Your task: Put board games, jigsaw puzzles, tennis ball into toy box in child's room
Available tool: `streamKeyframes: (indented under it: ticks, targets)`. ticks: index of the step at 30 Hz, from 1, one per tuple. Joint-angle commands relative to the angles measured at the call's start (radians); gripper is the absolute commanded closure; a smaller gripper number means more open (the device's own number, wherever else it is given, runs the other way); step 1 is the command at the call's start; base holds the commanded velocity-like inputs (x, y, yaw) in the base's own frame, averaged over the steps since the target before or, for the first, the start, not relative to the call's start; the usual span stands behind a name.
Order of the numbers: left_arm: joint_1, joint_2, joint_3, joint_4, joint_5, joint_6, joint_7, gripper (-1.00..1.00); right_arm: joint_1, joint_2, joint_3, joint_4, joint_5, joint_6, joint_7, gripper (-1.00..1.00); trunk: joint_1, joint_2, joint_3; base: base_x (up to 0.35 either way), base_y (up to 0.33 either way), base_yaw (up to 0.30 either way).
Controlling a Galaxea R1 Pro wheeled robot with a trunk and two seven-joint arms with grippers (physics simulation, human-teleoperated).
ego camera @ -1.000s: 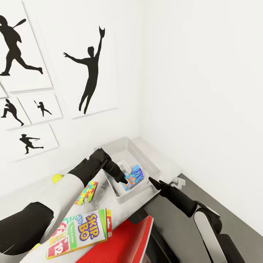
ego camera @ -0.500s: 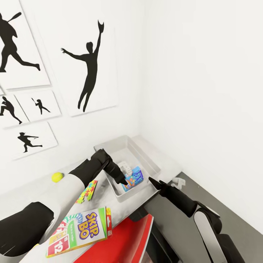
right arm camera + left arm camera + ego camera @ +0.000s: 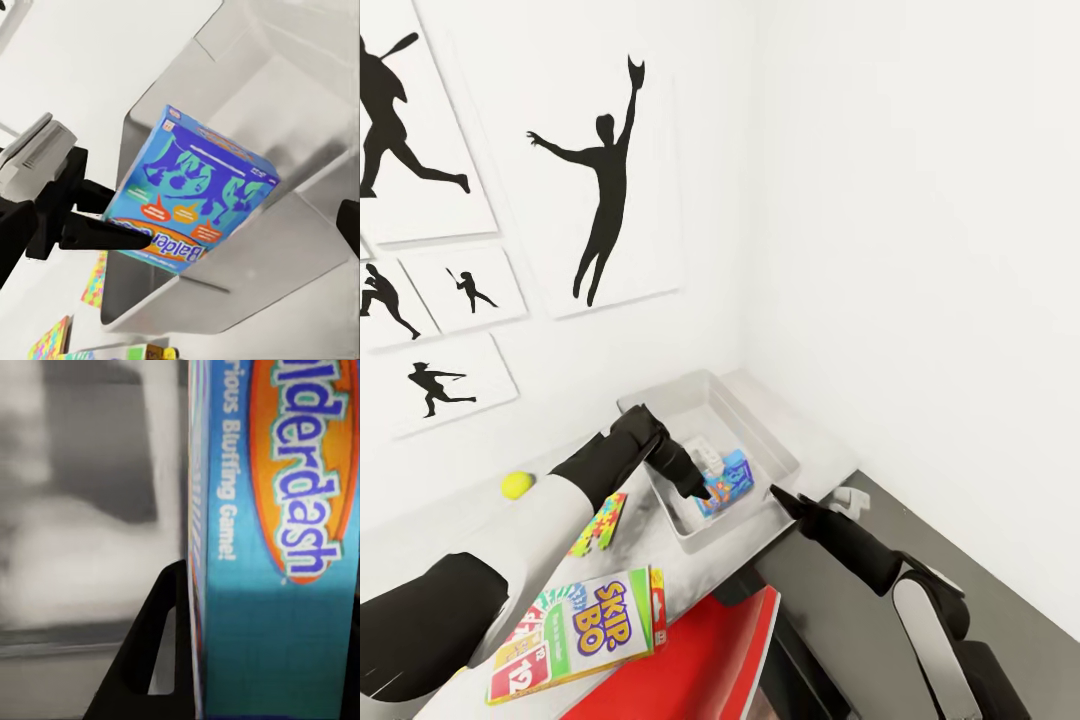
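The light-grey toy box [image 3: 765, 430] sits at the far corner of the white table [image 3: 815, 440]. My left gripper [image 3: 702, 490] reaches into it, shut on the blue board game [image 3: 728, 482], which stands tilted on edge inside; the box's side presses against one finger [image 3: 161, 660]. From the right wrist the same game [image 3: 191, 199] leans in the toy box [image 3: 300, 225]. My right gripper [image 3: 778, 496] hovers open just outside the box's near rim. A jigsaw puzzle [image 3: 600, 525], the tennis ball [image 3: 516, 485] and the Skip-Bo board game [image 3: 595, 625] lie on the table.
White walls close the corner behind and right of the table, the left one hung with black silhouette pictures [image 3: 605, 190]. A red object [image 3: 705, 655] juts out below the table's near edge. A dark-grey surface [image 3: 960, 560] lies low at the right.
The head view shifted a little at first. My left gripper and the blue game have edged slightly deeper into the toy box. The right gripper has barely moved.
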Motion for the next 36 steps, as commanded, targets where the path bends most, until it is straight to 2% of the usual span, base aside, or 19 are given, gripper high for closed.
streamKeyframes:
  ticks: [1, 3, 7, 14, 19, 36]
  targets:
    - [-0.001, 0.000, 0.001, -0.001, -0.008, 0.007, -0.002, 1.00, -0.001, 0.000, -0.006, 0.005, -0.005, 0.005, -0.001, -1.00, 0.000, -0.001, -0.002, 0.000, 0.000, 0.000]
    - [-0.001, 0.001, 0.000, -0.001, -0.008, 0.007, 0.010, 1.00, 0.000, 0.001, -0.011, 0.009, -0.005, 0.004, -0.006, -1.00, 0.000, -0.001, -0.002, 0.000, 0.000, 0.000]
    - [-0.003, 0.007, 0.000, 0.001, -0.009, 0.005, 0.033, 1.00, 0.000, -0.020, -0.016, 0.021, -0.012, 0.003, -0.009, -1.00, 0.000, -0.001, -0.002, 0.000, 0.000, 0.000]
    - [-0.007, -0.001, 0.001, -0.002, -0.014, -0.003, 0.046, 1.00, -0.002, -0.011, -0.032, 0.025, -0.010, 0.004, -0.010, -1.00, 0.000, -0.001, -0.002, 0.000, 0.000, 0.000]
    - [-0.007, -0.004, 0.000, -0.002, -0.013, -0.002, 0.056, 1.00, -0.002, -0.028, -0.031, 0.041, -0.015, 0.002, -0.009, -1.00, 0.000, -0.001, -0.002, 0.000, 0.000, 0.000]
    - [-0.007, -0.003, -0.001, -0.002, -0.013, -0.002, 0.062, 1.00, -0.002, -0.031, -0.030, 0.042, -0.015, 0.002, -0.011, -1.00, 0.000, -0.001, -0.002, 0.000, 0.000, 0.000]
